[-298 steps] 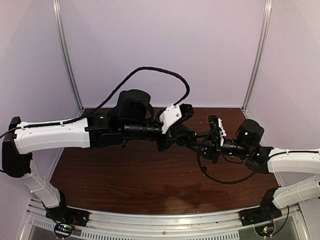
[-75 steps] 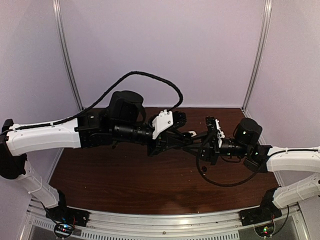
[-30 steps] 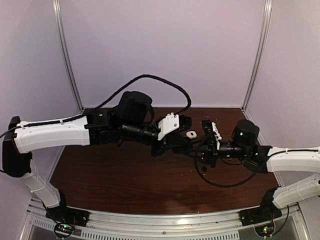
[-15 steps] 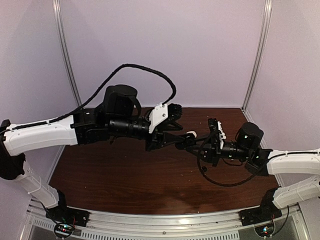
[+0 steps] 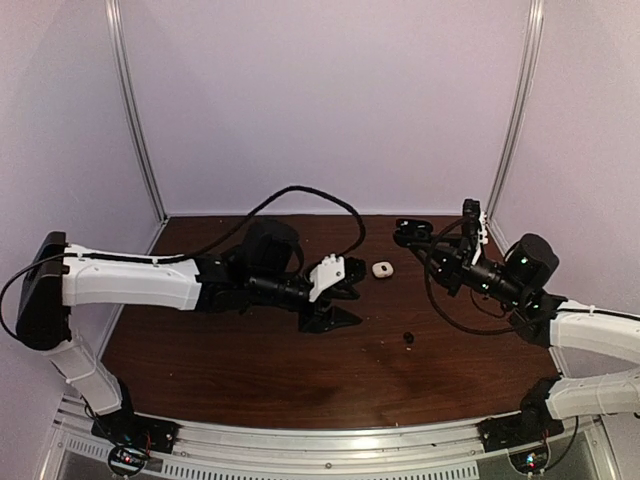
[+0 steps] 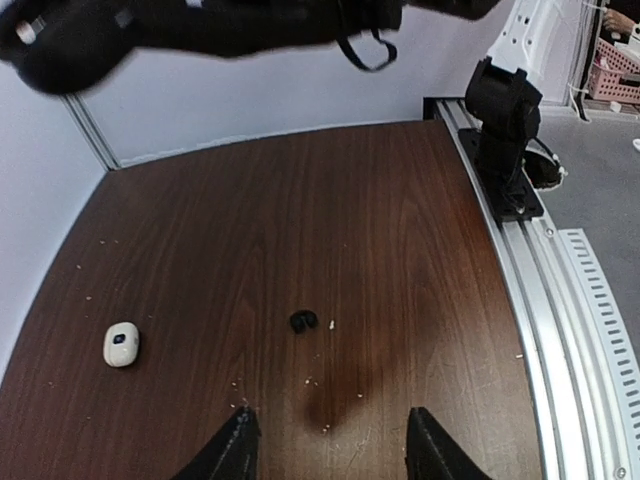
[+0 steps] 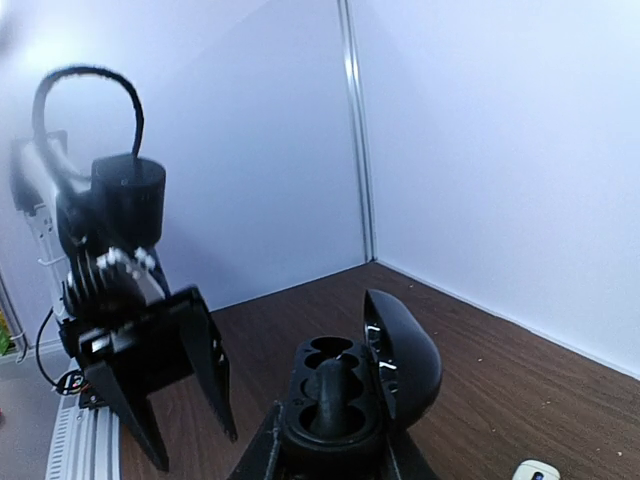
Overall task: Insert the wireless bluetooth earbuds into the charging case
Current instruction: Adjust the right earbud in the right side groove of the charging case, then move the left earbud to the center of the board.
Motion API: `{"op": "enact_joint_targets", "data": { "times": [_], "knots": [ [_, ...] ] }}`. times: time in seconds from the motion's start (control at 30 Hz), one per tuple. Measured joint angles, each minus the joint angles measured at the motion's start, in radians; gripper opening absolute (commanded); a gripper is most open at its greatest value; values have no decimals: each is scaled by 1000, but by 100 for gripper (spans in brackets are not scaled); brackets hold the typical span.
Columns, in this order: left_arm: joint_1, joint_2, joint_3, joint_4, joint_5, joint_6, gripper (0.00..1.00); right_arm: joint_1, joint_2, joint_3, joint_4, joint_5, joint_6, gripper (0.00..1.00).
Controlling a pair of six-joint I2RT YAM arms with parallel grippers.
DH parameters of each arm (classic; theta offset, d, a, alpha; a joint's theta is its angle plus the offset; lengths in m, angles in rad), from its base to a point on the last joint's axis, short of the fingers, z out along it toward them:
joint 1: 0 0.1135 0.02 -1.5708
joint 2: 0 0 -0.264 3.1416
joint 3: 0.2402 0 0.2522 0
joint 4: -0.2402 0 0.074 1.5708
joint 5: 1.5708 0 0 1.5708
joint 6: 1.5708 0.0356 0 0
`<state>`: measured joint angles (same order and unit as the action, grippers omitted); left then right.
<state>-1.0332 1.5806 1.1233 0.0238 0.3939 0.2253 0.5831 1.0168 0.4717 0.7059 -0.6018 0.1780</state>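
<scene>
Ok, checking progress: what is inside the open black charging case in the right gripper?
The black plastic charging case, lid open in the right gripper, shows dark moulded wells and a rounded black lump. Black on black: whether that is an earbud cannot be told.

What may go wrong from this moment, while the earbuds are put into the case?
1. The black earbud lies loose on the table, tiny next to the left gripper, whose jaws stand open. A pinch that is slightly off may flick it away.
2. The right gripper has its jaws shut on the black case, lid open, up in the air. If it tilts, anything seated inside may fall out.
</scene>
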Motion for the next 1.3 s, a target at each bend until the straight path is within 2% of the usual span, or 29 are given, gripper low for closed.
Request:
{"op": "enact_joint_targets", "data": {
  "times": [0.27, 0.57, 0.77, 0.93, 1.2, 1.3],
  "knots": [
    [-6, 332, 88, 74, 72, 11, 55, -95, -77, 0, -33, 121, 64, 0],
    [-19, 652, 356, 123, 82, 12, 56, -157, -118, 0, -97, 162, 90, 0],
    [-19, 793, 489, 123, 80, 12, 55, -165, -142, -5, -113, 161, 92, 0],
    [-19, 880, 586, 101, 82, 7, 50, -166, -159, -10, -122, 161, 92, 0],
    [-19, 948, 706, 58, 78, -1, 25, -171, -174, -13, -137, 161, 91, 0],
    [-16, 940, 692, 62, 71, -1, 21, -175, -177, -13, -139, 160, 89, 0]
  ]
}}
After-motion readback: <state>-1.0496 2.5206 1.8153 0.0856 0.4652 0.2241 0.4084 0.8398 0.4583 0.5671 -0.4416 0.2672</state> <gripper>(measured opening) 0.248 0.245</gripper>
